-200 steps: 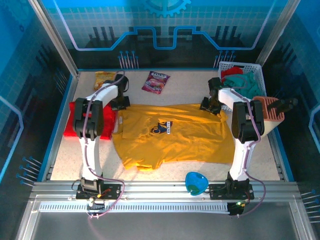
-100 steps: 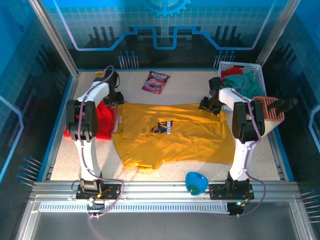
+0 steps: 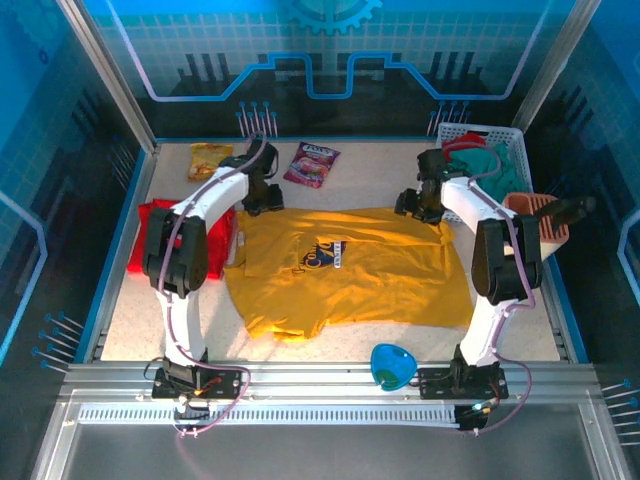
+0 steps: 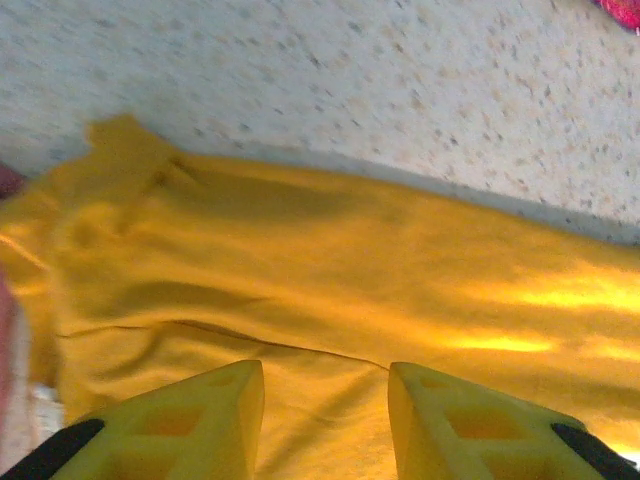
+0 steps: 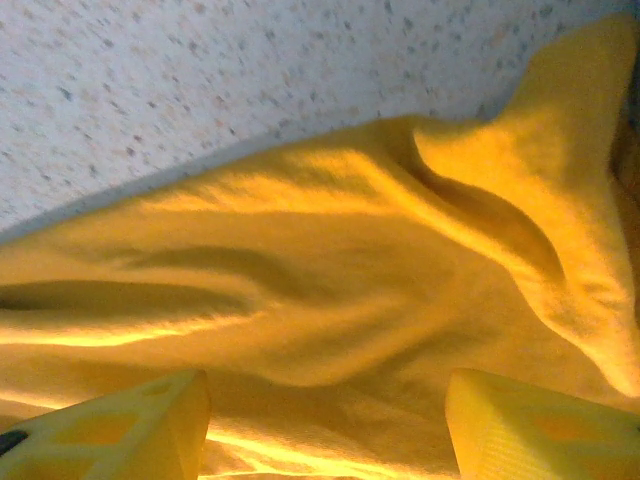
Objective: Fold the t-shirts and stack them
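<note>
The left gripper (image 4: pixel 325 400) is seen partly open and the right gripper (image 5: pixel 330 430) wider. Nothing is held by either, and both are poised over the far edge of the mustard-yellow t-shirt (image 3: pixel 350 265). For a clean fold, that edge should be pinched at matching points and lifted evenly. The shirt is spread mid-table, lightly creased, print upward — the red t-shirt (image 3: pixel 143 240) lies just beside its left edge.
</note>
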